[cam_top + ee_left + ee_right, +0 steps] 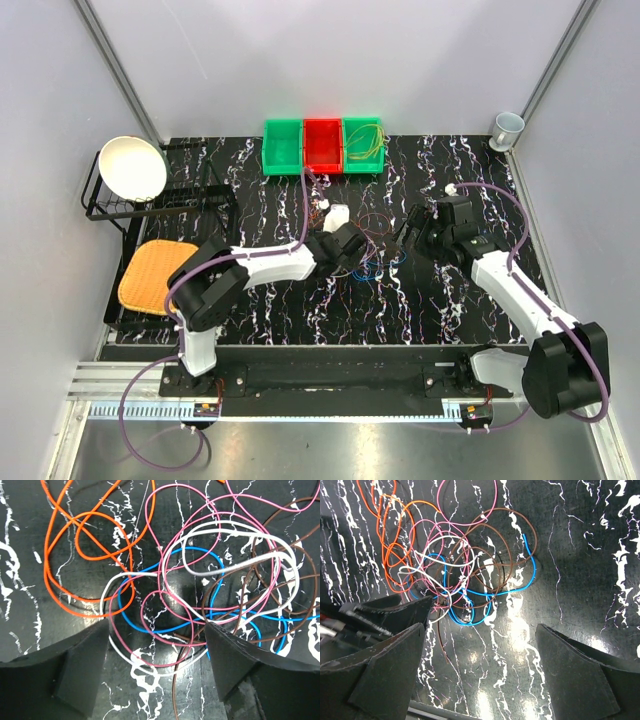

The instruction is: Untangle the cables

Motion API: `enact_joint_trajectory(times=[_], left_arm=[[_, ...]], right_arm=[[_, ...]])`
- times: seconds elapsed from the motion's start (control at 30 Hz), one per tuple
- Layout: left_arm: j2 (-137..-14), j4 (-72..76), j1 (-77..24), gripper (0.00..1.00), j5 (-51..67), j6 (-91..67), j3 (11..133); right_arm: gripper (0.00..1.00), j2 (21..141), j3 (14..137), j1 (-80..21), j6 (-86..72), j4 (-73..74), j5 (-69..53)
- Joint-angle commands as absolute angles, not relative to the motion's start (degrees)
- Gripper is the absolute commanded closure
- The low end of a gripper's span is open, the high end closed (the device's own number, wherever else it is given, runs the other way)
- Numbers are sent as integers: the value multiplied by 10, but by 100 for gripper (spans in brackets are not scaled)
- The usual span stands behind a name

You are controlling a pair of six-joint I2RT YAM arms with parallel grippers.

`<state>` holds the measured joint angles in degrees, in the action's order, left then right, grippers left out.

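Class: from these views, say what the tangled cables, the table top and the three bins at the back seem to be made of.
Cables: probably plastic-insulated wire; smooth, bright-coloured jackets holding springy loops.
Table top: likely glossy marble-look laminate or film; black with white veins, showing glare.
Bins: apparently moulded plastic; uniform green and red, slight sheen.
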<state>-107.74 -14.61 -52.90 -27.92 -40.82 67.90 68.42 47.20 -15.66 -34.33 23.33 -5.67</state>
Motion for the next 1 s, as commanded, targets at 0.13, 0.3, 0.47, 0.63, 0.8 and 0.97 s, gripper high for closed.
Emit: enact_joint_trajectory(times=[0.13, 0.3, 0.47, 0.63, 0.8, 0.97], left_arm=[[-1044, -168, -540, 23, -325, -447, 699], [-1066, -185, -540, 25, -322, -462, 713], [-1073, -178, -539, 25, -319, -457, 715], [-1087, -186, -539, 28, -316, -465, 728], [-1093, -192, -538, 32, -321, -472, 730], [-1099, -200, -535, 35, -323, -478, 733]], right_arm=[[3, 698, 473, -158, -346, 204, -69], [3, 698, 468, -159, -344, 205, -69], [3, 694, 464, -159, -342, 204, -68], [3, 699, 465, -159, -340, 203, -70], [3, 699, 462, -159, -339, 203, -69], [3, 701, 459, -159, -340, 202, -70]])
